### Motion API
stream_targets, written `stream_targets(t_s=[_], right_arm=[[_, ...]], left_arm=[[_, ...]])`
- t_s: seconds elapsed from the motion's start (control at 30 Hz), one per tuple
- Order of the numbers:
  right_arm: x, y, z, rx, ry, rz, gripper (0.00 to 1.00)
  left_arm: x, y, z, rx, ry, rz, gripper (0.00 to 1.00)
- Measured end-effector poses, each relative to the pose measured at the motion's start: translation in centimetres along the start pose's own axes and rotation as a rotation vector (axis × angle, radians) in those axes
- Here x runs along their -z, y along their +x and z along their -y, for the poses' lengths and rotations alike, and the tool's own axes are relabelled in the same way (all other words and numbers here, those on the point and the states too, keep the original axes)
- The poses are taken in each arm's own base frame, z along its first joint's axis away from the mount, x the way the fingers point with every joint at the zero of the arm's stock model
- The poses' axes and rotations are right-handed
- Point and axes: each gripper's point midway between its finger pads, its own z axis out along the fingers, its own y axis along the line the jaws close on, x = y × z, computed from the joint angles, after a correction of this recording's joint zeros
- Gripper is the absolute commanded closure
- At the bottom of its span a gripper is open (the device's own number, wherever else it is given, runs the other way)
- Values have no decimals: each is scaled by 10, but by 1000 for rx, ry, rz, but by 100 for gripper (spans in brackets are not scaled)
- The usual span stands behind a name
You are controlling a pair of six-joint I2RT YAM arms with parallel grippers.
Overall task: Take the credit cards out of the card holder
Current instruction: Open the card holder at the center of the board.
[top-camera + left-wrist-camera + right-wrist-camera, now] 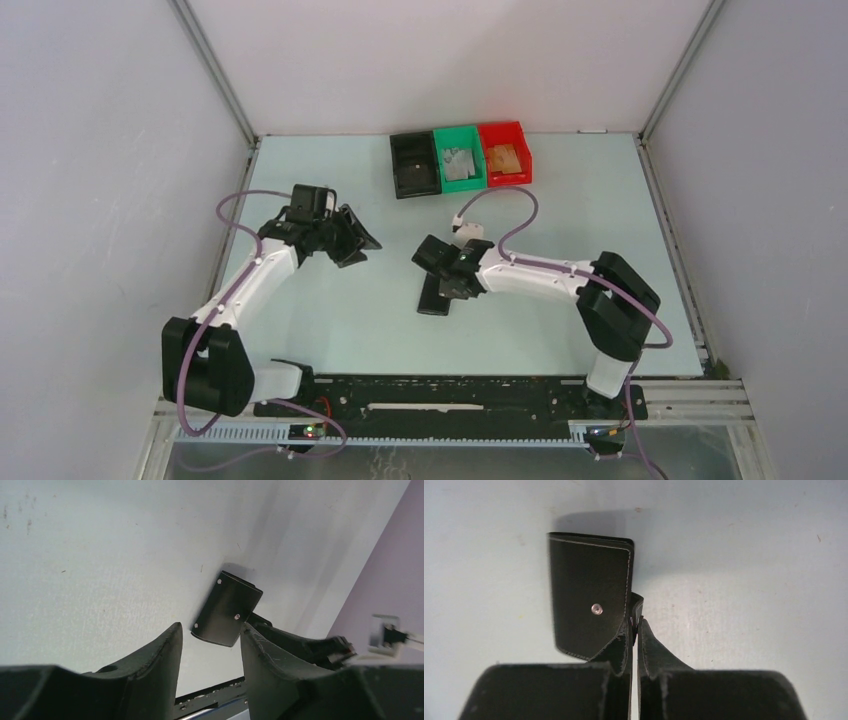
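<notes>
The black card holder [434, 296] lies on the table near the middle, with metal snap studs on its face. My right gripper [452, 274] is shut on the holder's right edge, at the small strap tab, as the right wrist view shows: gripper [634, 625], holder [589, 590]. My left gripper [357, 240] is open and empty, well left of the holder. In the left wrist view the holder [227, 607] lies beyond my open left gripper [211, 630]. No card shows in the holder. Grey credit cards [458, 163] lie in the green bin and orange ones [504, 158] in the red bin.
Three small bins stand in a row at the back of the table: a black bin [414, 180], a green bin [466, 184] and a red bin [510, 178]. Grey walls enclose the table on the left, the back and the right.
</notes>
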Motion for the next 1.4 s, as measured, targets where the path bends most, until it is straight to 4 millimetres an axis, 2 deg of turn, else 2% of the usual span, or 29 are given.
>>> stream_targets(t_s=[0.13,0.3,0.4,0.47,0.53,0.63,0.77,0.87,1.0,1.17,1.23,1.4], right_arm=[[26,-16,-23,52,-101,48,100],[81,-54,-87,105,-321,136,100],[109,-72,-114,103,-429,175,100],[114,-75,-120,99,-466,173,100],[106,-73,-117,96,-473,149,100],[76,-63,-94,80,-432,90,100],[37,-46,-37,27,-334,11,100],[21,-35,10,-28,-264,-30,100],[11,-21,45,-76,-210,-56,100],[-8,0,82,-93,-122,-71,67],[-15,7,96,-88,-77,-74,59],[-15,1,108,-83,-51,-50,55]], left_arm=[[0,1,-1,-12,-2,-2,48],[6,1,-13,-35,-51,13,47],[18,-4,-23,-40,-86,47,46],[24,-7,-26,-49,-99,73,46],[29,-9,-28,-56,-103,87,46],[31,-8,-26,-63,-92,83,46],[28,-5,-19,-72,-53,67,45],[19,2,-12,-95,-33,33,44],[-4,27,-6,-150,-44,-64,43],[-28,61,-6,-208,-74,-184,38],[-33,71,-5,-224,-78,-218,39],[-41,86,-3,-254,-80,-263,41]])
